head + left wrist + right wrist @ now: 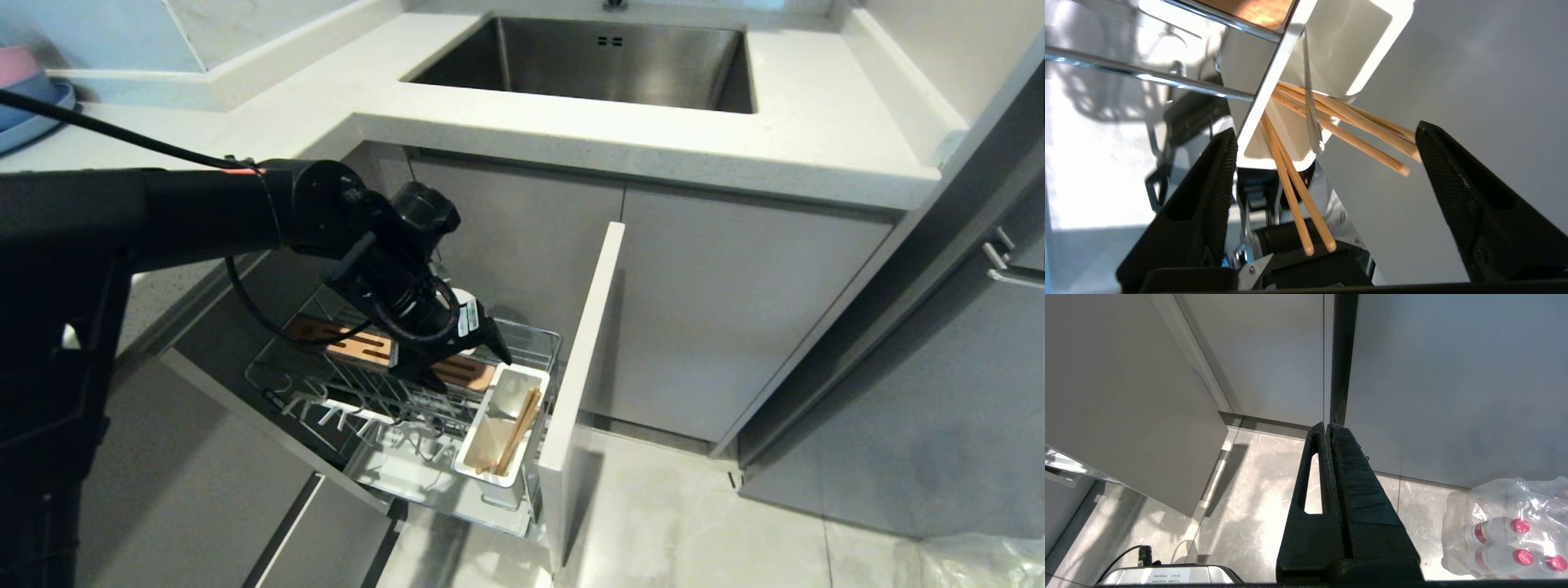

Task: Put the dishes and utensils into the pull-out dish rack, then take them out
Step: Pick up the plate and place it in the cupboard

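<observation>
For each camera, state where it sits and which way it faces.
Head view: high on the robot, facing down at the pull-out dish rack below the sink; left arm shows.
Left wrist view: behind the open left gripper, facing the white caddy holding chopsticks.
Right wrist view: behind the shut right gripper, facing floor and cabinet fronts.
Shared: head and left wrist views both show caddy and chopsticks.

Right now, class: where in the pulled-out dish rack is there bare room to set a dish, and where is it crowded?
Free: the wire rack between the slotted wooden strip and the white cutlery caddy; its prongs stand empty. Crowded: the caddy, holding chopsticks, with the open left gripper just above it.
</observation>
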